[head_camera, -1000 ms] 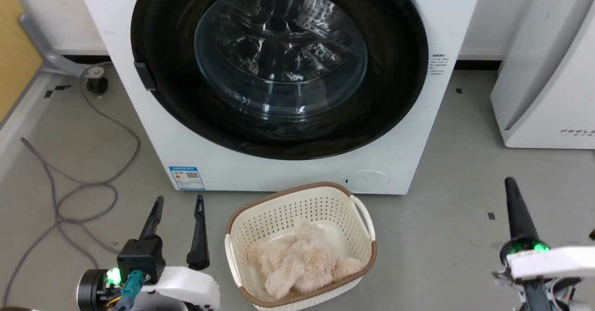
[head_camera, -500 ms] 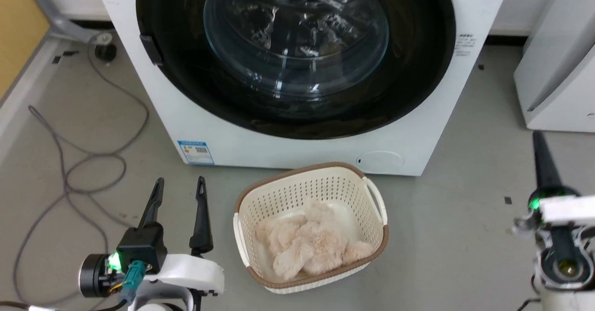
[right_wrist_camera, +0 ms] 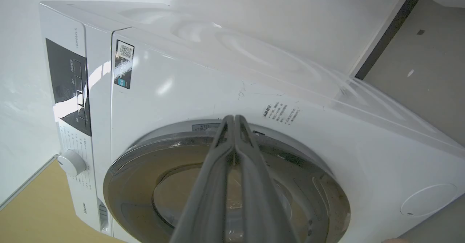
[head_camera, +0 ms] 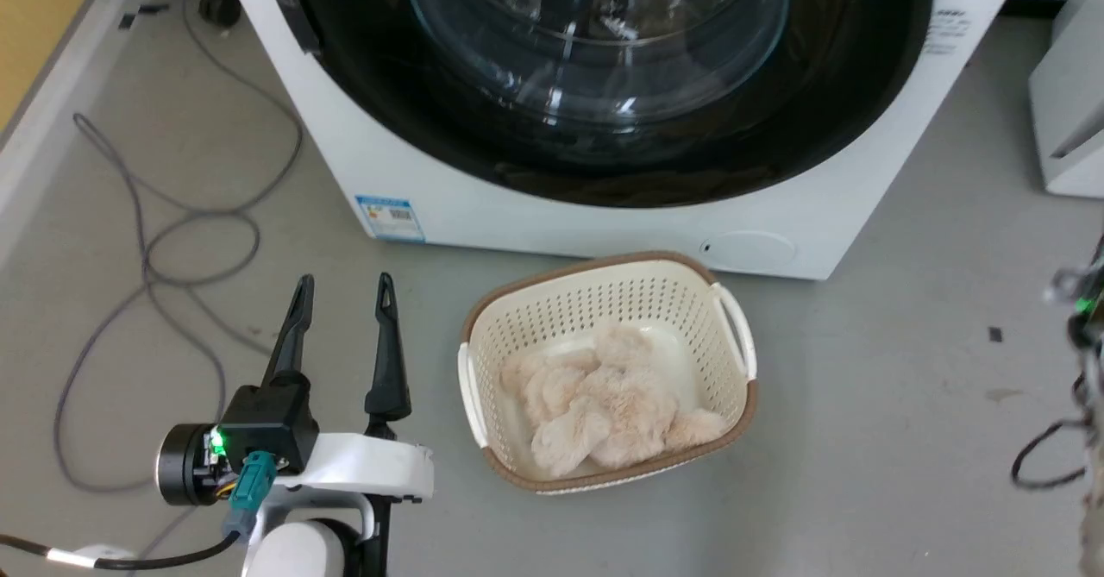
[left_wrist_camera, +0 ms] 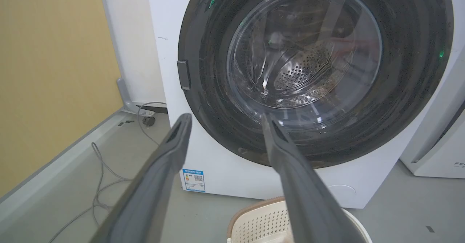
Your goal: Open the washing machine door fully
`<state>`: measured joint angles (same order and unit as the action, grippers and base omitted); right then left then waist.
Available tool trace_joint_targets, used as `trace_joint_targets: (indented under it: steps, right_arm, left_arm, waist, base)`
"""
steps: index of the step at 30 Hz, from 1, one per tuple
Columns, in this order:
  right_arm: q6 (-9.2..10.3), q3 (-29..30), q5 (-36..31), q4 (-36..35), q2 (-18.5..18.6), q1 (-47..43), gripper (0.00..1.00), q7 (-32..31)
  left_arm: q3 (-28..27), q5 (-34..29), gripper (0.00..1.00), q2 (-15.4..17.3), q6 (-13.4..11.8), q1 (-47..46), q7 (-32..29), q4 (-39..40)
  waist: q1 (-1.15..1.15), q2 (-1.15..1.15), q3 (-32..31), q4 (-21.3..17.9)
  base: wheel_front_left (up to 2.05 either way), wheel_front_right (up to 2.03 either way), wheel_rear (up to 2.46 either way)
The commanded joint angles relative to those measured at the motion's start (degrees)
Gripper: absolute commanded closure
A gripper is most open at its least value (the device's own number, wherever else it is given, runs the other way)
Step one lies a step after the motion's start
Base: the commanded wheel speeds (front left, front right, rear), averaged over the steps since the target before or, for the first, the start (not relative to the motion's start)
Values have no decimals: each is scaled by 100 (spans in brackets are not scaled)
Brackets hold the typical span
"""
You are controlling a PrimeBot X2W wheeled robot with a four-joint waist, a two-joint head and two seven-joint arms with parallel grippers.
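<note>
Right gripper (right_wrist_camera: pixel 232 118) raised, fingers together; door (right_wrist_camera: pixel 145 170) slightly open.

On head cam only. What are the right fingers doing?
Observer: In the right wrist view, the right gripper has its fingers pressed together, aimed at the right-hand rim of the door.
Operator: Door cracked open?
Observer: Yes. In the left wrist view its right-hand edge stands off the washing machine front.
Operator: Controls?
Observer: In the right wrist view, a white knob and a dark panel sit on the machine's top strip.
</note>
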<state>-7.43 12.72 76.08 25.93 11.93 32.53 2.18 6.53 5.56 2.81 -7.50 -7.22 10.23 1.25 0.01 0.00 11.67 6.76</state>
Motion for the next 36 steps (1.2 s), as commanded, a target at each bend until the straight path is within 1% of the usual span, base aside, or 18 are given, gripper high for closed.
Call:
trace_joint_targets:
  steps: [1,5,6,20,26,30,36]
  right_arm:
    - [-4,31,198,165,114,304,100,42]
    - [-5,-50,342,541,317,877,100,35]
    - [-5,-152,430,809,443,1285,100,4]
    - [-5,-685,810,1883,858,2743,100,-242]
    - [-5,-882,1102,2219,946,3131,100,-540]
    - [-5,-916,1350,2441,978,3325,100,-598]
    - [-6,-1154,1553,2517,959,3369,100,-1160]
  left_arm:
    - [29,31,0,6,-49,-115,62,34]
    - [109,58,0,6,-90,-240,110,55]
    - [153,74,0,6,-119,-333,146,71]
    - [371,221,0,7,-312,-647,313,122]
    - [458,287,0,7,-400,-736,385,150]
    - [505,330,0,7,-446,-803,433,154]
    - [531,339,0,7,-476,-872,476,138]
  waist:
    - [-1,0,126,82]
    - [-1,0,327,179]
    - [-1,0,474,248]
    - [-1,0,922,583]
    - [-1,0,1098,719]
    - [-1,0,1215,786]
    - [-1,0,1272,827]
  base:
    - [0,0,0]
    - [0,0,0]
    - [0,0,0]
    - [0,0,0]
    - [0,0,0]
    - [0,0,0]
    - [0,0,0]
